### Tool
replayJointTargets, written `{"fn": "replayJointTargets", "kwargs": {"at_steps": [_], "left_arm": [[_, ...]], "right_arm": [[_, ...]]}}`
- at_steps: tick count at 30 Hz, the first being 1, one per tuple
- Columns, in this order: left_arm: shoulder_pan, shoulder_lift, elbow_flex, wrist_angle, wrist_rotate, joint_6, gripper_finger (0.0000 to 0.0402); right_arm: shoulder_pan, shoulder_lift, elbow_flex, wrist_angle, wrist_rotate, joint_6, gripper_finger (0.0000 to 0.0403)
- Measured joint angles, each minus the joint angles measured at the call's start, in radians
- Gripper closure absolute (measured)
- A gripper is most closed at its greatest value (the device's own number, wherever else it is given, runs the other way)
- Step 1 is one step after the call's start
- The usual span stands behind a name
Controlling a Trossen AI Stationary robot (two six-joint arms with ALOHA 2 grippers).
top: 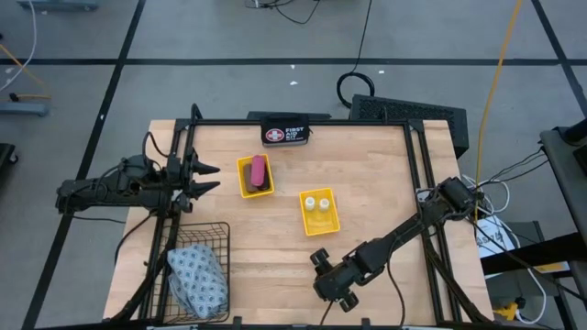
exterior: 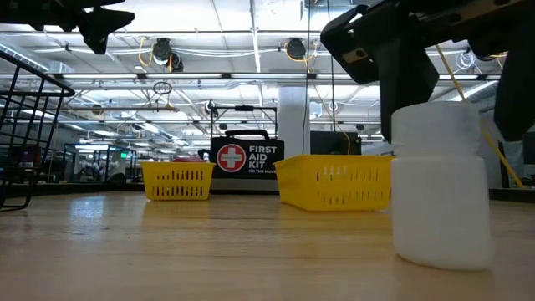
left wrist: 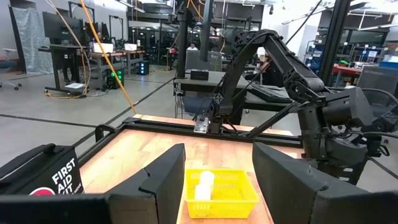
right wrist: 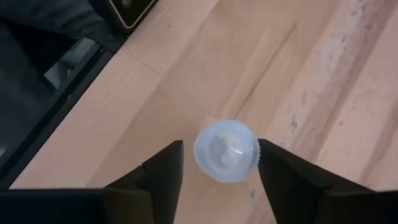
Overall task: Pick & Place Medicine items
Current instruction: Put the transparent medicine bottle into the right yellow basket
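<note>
Right jaws wide around white container — case lettered "FIRST AID KIT"

A robotics lab or workshop in a big industrial hall: ceiling trusses with strip lights, workbenches carrying monitors, concrete floor taped in black lines, loose cables.

Wooden table — two yellow trays, first-aid case, wire basket
</note>
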Motion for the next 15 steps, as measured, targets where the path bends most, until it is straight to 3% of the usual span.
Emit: {"fn": "replayJointTargets", "kwargs": {"at_steps": [9,15], "left_arm": [[0.000,0.000,0.000,0.000,0.000,0.000,0.0204],[0.000,0.000,0.000,0.000,0.000,0.000,0.0204]], "right_arm": [[-0.001,0.006,-0.001,0.014,0.001,-0.007,0.0274],[-0.004,-0.010,-0.001,0.033,0.016,-0.008,0.0276]]}}
